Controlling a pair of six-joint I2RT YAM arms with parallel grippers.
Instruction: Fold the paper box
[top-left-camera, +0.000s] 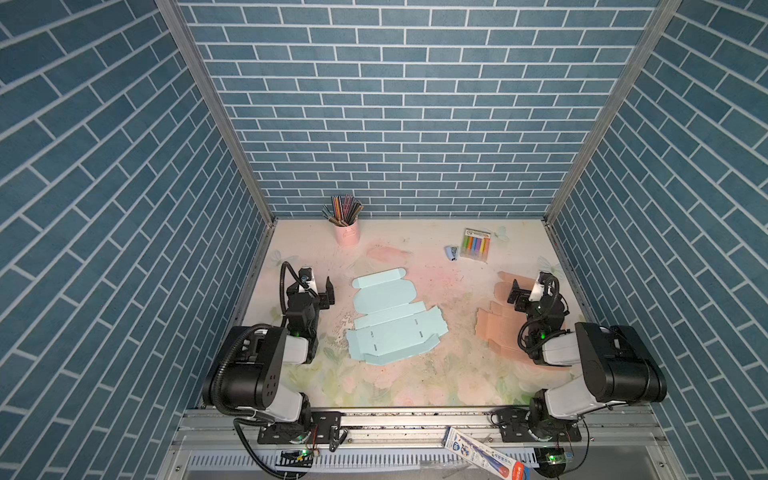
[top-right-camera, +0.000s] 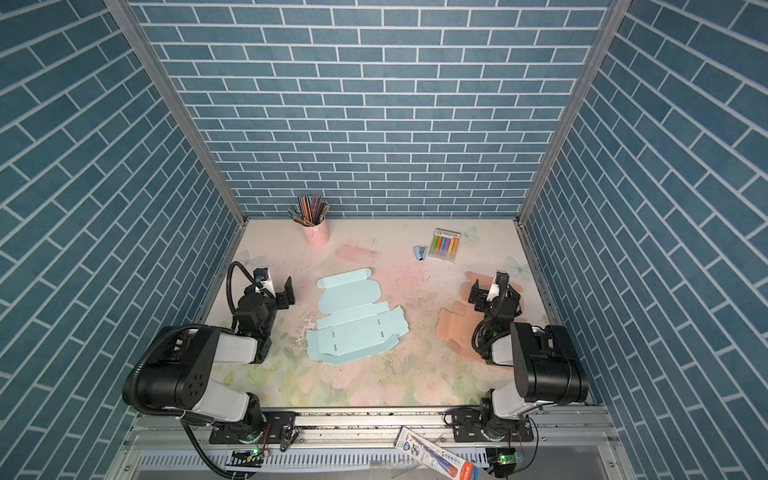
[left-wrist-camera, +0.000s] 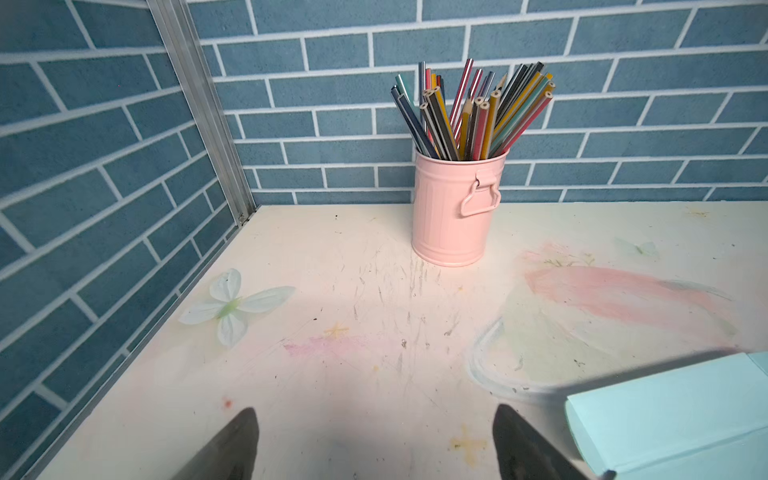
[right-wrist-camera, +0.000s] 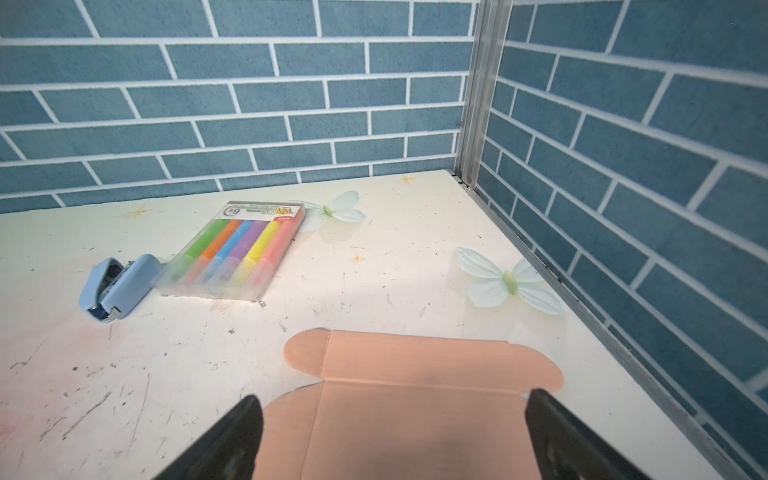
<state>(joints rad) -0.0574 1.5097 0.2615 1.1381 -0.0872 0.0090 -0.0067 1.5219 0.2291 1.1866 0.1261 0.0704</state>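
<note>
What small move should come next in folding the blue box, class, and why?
Probably bring the left pincer sideways onto the nearest edge of the blue box. The box lies flat with no flap raised, and that pincer is open, empty and just beside that edge, so it looks best placed to lift the first flap.
</note>
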